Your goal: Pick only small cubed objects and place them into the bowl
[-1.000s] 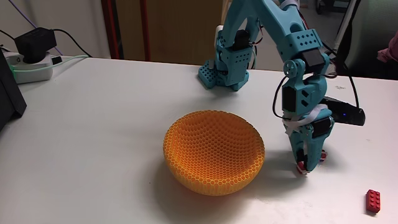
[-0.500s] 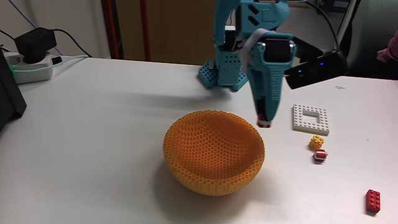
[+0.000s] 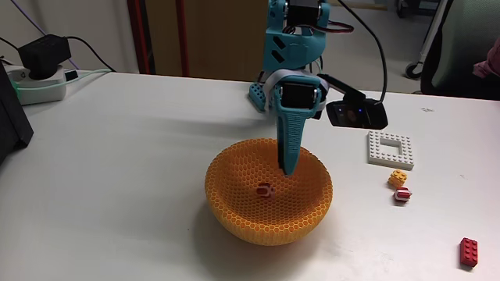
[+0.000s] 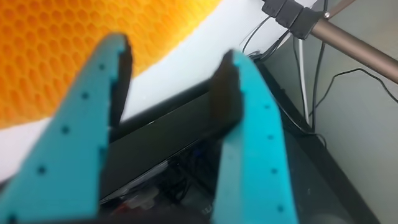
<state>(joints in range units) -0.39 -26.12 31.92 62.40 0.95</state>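
Hand [image 3: 287, 165] hangs over the orange mesh bowl [image 3: 234, 215], fingers apart and empty. One striped cube [image 3: 265, 189] lies inside the bowl; orange cube [image 3: 398, 179] and another striped cube [image 3: 401, 195] wait on the tabletop right of the bowl.

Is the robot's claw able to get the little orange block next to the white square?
Probably yes. The orange block sits in the open beside the striped cube, nothing covering it, and the gripper is open and empty over the bowl.

White table [image 3: 117, 156]; wooden panel [image 3: 211, 39] behind; power strip [image 3: 35, 82] at left; dark chair [image 3: 461, 47] at right.
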